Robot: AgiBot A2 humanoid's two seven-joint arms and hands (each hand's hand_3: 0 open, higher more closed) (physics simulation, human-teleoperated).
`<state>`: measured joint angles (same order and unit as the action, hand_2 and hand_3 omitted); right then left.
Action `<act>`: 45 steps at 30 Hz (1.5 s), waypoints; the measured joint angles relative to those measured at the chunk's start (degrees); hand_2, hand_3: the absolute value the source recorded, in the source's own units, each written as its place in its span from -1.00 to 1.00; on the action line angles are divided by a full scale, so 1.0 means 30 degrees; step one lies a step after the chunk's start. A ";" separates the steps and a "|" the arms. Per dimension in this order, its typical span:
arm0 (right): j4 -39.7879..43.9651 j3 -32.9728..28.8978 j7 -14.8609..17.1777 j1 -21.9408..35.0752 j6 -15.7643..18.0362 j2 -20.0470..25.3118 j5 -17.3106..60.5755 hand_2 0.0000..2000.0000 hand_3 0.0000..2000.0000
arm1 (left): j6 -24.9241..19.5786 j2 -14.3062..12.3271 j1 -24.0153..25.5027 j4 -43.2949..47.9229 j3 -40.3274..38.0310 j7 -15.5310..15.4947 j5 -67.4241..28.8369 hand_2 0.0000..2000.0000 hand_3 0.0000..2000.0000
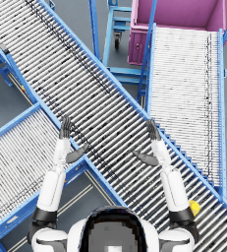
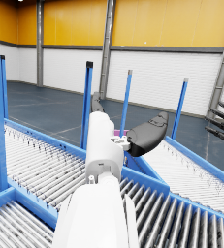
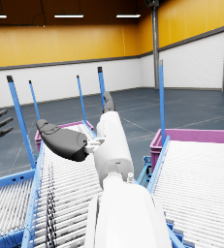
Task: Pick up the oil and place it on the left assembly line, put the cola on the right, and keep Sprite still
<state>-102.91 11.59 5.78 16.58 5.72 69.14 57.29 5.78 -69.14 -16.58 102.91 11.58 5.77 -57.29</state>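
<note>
Left hand (image 1: 66, 145) and right hand (image 1: 156, 146) hover over the middle conveyor (image 1: 100, 98), fingers spread, holding nothing. No cola or Sprite shows; a yellow thing (image 1: 195, 207) near right, half hidden by the right arm, may be the oil. Picking seems unstarted; next, reach for it

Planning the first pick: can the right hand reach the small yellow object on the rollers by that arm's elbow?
Probably not as posed. The small yellow object sits beside the right elbow, partly hidden by it, while the open right hand hangs well ahead; the arm would have to fold back.
</note>
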 measured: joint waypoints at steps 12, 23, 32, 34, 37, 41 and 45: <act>0.0000 0.0000 0.0000 0.0000 0.0000 0.0000 0.0000 -1.00 -1.00 | 0.0000 0.0000 0.0000 0.0000 0.0000 0.0000 0.0000 -1.00 -1.00; 0.0000 0.0000 0.0000 0.0000 0.0000 0.0000 0.0000 -1.00 -1.00 | 0.0000 0.0000 0.0000 0.0000 0.0000 0.0000 0.0000 -1.00 -1.00; 0.0000 0.0000 0.0000 0.0000 0.0000 0.0000 0.0000 -1.00 -1.00 | 0.0000 0.0000 0.0000 0.0000 0.0000 0.0000 0.0000 -1.00 -1.00; 0.0000 0.0000 0.0000 0.0000 0.0000 0.0000 0.0000 -1.00 -1.00 | 0.0000 0.0000 0.0000 0.0000 0.0000 0.0000 0.0000 -1.00 -1.00; 0.0114 0.0111 -0.0546 0.0039 -0.0539 0.0081 0.0000 -1.00 -1.00 | -0.0545 -0.0055 0.0007 -0.0122 0.0086 -0.0544 0.0000 -1.00 -1.00; 0.0051 -0.0071 -0.1563 0.0401 -0.1545 0.0542 -0.0001 -1.00 -1.00 | -0.1561 -0.0343 -0.0050 0.0023 -0.0389 -0.1558 0.0001 -1.00 -1.00; -0.0651 -0.0941 -0.1832 0.1044 -0.1810 0.1058 -0.0002 -1.00 -1.00 | -0.1830 -0.0881 -0.0865 0.0596 -0.1373 -0.1826 0.0002 -1.00 -1.00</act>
<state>-104.86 8.76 0.29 19.71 0.29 72.31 57.28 0.29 -71.78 -19.17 104.70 7.47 0.29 -57.28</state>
